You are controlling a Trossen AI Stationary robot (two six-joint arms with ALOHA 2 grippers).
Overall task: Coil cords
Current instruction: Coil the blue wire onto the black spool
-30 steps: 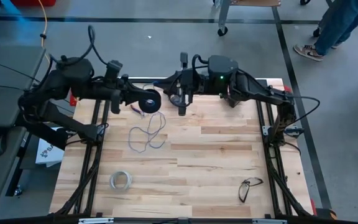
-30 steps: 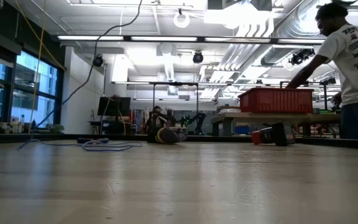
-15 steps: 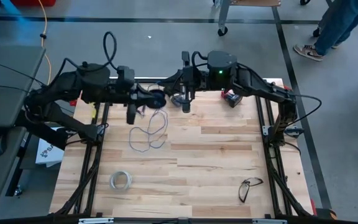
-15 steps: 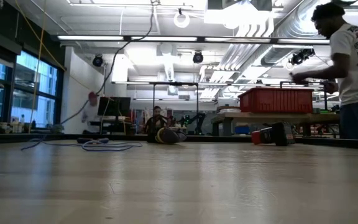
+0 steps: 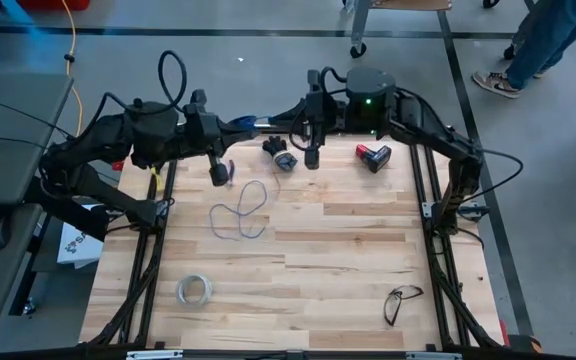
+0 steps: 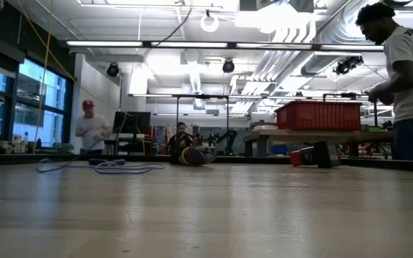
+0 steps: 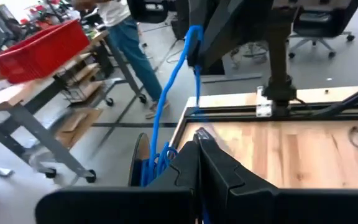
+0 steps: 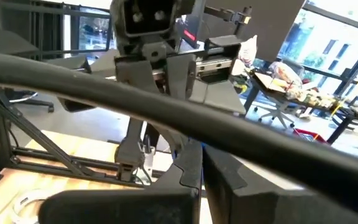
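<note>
Bluish wire [image 5: 240, 212] lies loose, seemingly below both pressed-together jaws, left [image 5: 256, 123], right [image 5: 290, 124].

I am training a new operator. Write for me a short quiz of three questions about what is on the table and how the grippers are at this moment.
1. True or false: the thin wire lies in loose loops on the wooden table.
2. Which thing lies near the table corner at the lower right of the high view? A. whitish tape ring. B. eyeglasses. C. red and black object.
3. Fill in: above the far part of the table, the left gripper and the right gripper are both ____.

Key: 1 true; 2 B; 3 shut.
</note>
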